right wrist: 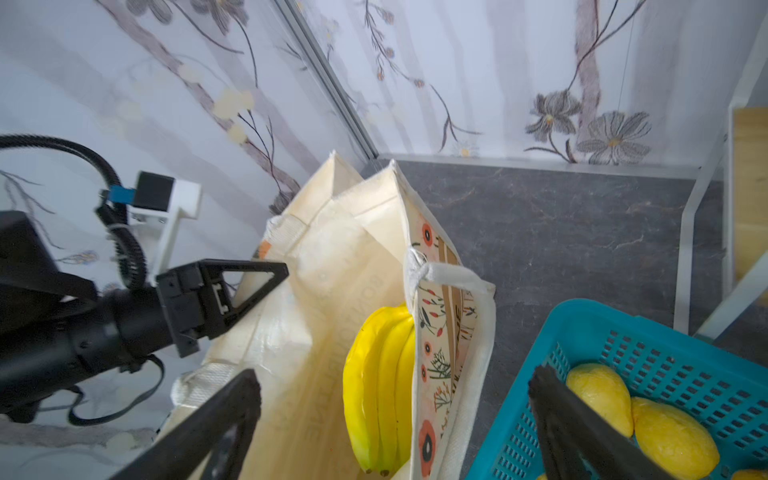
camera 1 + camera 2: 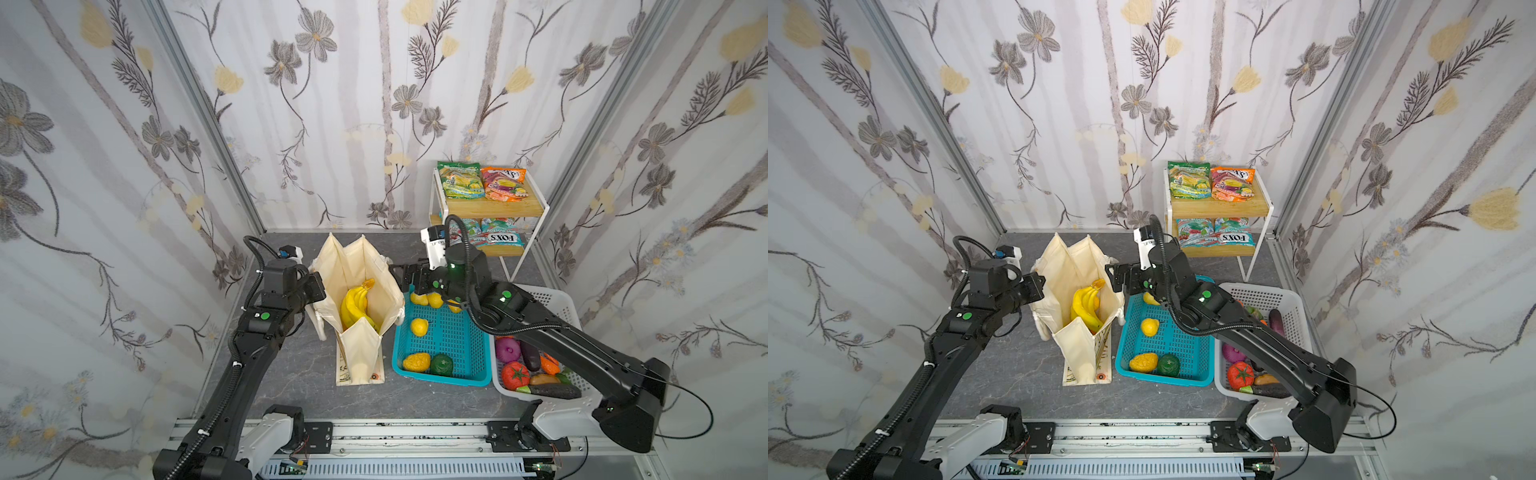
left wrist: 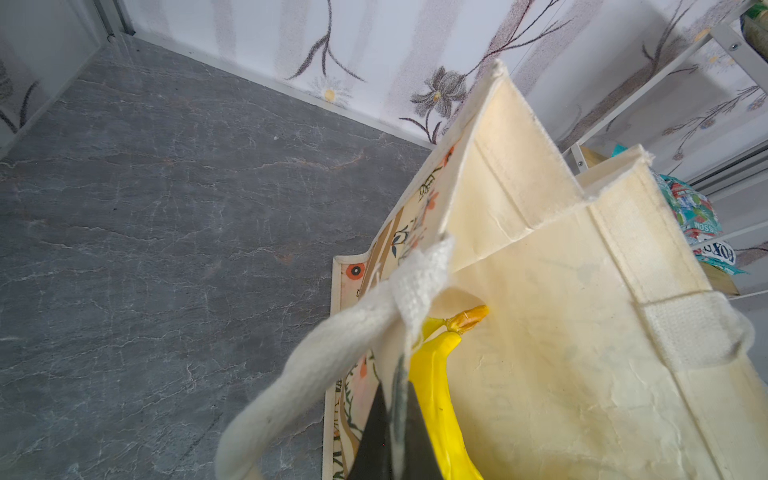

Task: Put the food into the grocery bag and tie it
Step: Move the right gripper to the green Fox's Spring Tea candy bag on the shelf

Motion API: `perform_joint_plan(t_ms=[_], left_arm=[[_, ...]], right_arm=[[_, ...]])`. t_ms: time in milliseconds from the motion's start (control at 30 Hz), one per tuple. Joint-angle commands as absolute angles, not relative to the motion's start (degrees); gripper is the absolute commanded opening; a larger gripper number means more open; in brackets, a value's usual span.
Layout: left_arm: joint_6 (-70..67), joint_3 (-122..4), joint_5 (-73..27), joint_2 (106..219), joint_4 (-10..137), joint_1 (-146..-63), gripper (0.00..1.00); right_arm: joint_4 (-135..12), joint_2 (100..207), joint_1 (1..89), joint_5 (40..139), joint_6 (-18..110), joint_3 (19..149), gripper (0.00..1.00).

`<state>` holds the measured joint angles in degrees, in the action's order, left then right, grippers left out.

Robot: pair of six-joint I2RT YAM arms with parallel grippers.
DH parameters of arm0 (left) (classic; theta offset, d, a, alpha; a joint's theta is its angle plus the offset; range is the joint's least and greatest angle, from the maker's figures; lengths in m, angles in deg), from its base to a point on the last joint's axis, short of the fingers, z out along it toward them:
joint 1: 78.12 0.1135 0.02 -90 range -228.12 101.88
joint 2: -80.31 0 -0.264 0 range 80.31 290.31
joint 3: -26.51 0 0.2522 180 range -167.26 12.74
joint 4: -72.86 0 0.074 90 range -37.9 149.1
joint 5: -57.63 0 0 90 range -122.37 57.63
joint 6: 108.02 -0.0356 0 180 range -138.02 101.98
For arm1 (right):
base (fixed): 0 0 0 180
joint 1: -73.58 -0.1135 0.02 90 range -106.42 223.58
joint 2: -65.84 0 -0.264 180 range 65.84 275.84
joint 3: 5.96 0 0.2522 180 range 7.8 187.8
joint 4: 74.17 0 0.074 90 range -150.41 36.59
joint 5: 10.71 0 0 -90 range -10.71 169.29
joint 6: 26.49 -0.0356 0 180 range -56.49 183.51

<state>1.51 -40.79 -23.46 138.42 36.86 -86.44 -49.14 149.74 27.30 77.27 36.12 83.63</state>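
Cream canvas floral-print tote (image 2: 361, 266) holding a yellow banana bunch (image 2: 353, 307) could tip if the left gripper (image 1: 279, 271), clamped on its rim, tugs; the right gripper (image 2: 405, 277) hovers open, empty.

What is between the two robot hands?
The cloth bag, with the bananas inside, sits between the left gripper, shut on its edge, and the open right gripper. Both top views show it.

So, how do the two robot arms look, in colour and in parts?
The left arm and right arm are matte black with white bases, round green stickers and ribbed black cable hoses. The left end effector and right end effector have hollow triangular black fingers.
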Motion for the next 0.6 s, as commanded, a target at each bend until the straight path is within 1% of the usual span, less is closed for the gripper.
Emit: perform_joint_plan(t_ms=[0, 167, 333, 500, 567], left_arm=[[0.3, -39.7, -24.9, 137.5, 39.2, -86.4, 0.00], [-0.6, -36.1, -24.6, 135.2, 42.8, -86.4, 0.00], [-1.2, -33.5, -24.4, 133.3, 45.0, -86.3, 0.00], [-0.4, -31.5, -22.8, 132.6, 46.1, -86.3, 0.00], [-0.5, -31.3, -22.9, 132.2, 46.2, -86.3, 0.00]], right_arm=[[-54.3, 145.0, 32.1, 77.0, 37.4, 83.4, 1.00], [-54.0, 140.8, 46.0, 86.5, 34.5, 85.2, 1.00], [-53.3, 141.6, 57.7, 94.1, 32.4, 87.7, 1.00], [-52.9, 146.0, 62.0, 95.5, 31.9, 92.2, 1.00], [-52.6, 149.4, 62.7, 96.1, 31.8, 95.7, 0.94]])
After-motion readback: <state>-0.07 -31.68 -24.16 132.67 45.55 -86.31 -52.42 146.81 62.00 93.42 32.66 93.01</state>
